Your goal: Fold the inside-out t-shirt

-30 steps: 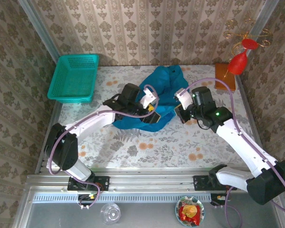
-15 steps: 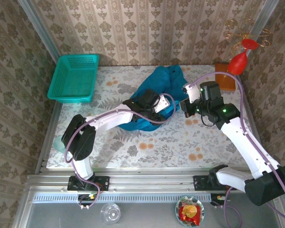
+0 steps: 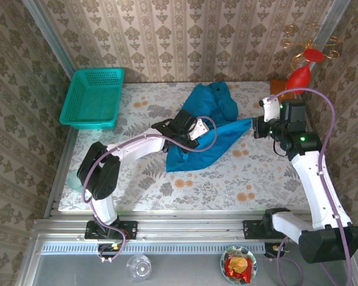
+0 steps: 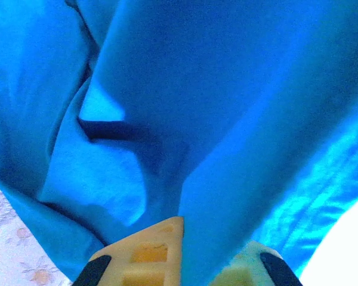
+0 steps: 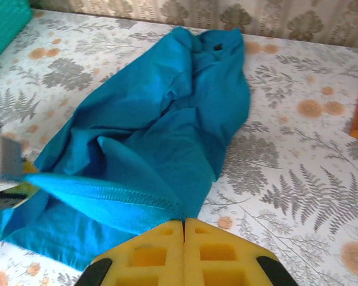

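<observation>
Seen from above, the shirt [image 3: 210, 107] lies crumpled at the centre of the tabletop [image 3: 227, 179], one corner pulled out in a taut strip toward the frame's right. The right claw [image 3: 254, 123] meets the tip of that strip. The left claw [image 3: 195, 134] sits on the cloth at mid-frame, and its fingertips are hard to make out against the blue. A basket [image 3: 92, 98] stands at the upper left, well apart from the shirt. At the upper right a brown block [image 3: 278, 87] is partly hidden.

On the left wrist view, blue cloth covers nearly everything, with a sliver of tabletop at the lower left. At the bottom edge the left claw [image 4: 194, 262] is closed on a fold of shirt running down between its fingers [image 4: 149, 253], which are cut off by the frame.

On the right wrist view, the right claw [image 5: 184, 238] at the bottom has its jaws pressed together, pinching the shirt's stitched hem. The left claw [image 5: 3, 167] is cut off at the left edge.
</observation>
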